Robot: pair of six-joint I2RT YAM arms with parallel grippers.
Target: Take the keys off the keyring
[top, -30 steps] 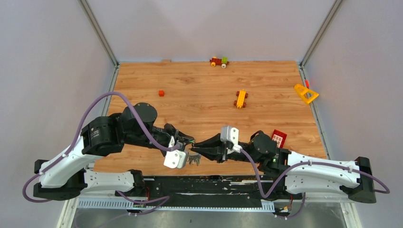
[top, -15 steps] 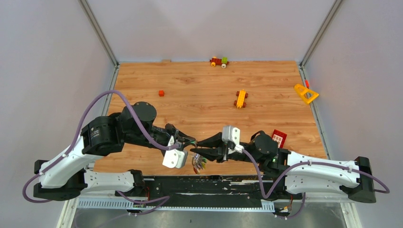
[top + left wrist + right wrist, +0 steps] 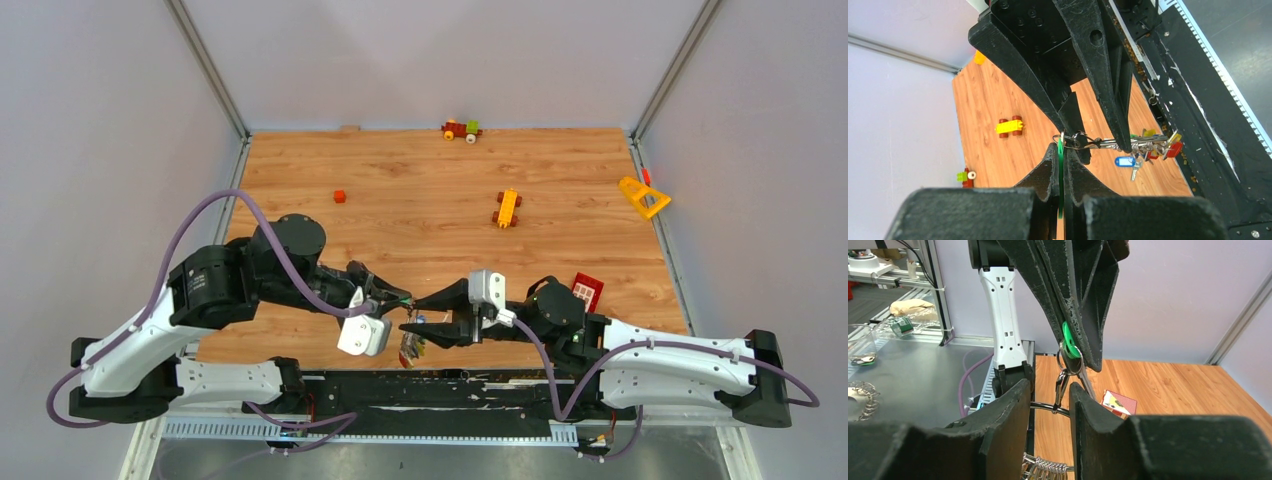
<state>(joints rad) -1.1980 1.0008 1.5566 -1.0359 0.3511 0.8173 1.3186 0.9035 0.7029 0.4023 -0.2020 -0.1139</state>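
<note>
My left gripper [image 3: 1062, 147] is shut on a flat green tag [image 3: 1060, 185], held edge-on above the table's near edge. A small ring and a silver clasp [image 3: 1060, 385] hang from the green tag [image 3: 1068, 343] down to the keyring [image 3: 1047, 407], a thin wire loop. The keys [image 3: 1153, 145], with red and yellow tags, dangle in a bunch from it. My right gripper [image 3: 1048, 395] is open, its fingers on either side of the clasp with gaps showing. From above, the keys [image 3: 412, 346] hang just below both grippers' tips.
Toy bricks lie scattered: a small red one [image 3: 339, 196], a yellow and brown car [image 3: 508, 208], a yellow triangle [image 3: 643, 197], a red plate [image 3: 586, 290] by the right arm, and a toy car [image 3: 461, 130] at the back. The black rail [image 3: 450, 378] runs along the near edge.
My right gripper has opened and let go of the clasp. The bunch of keys has sagged lower toward the near edge. The left gripper still holds the green tag.
</note>
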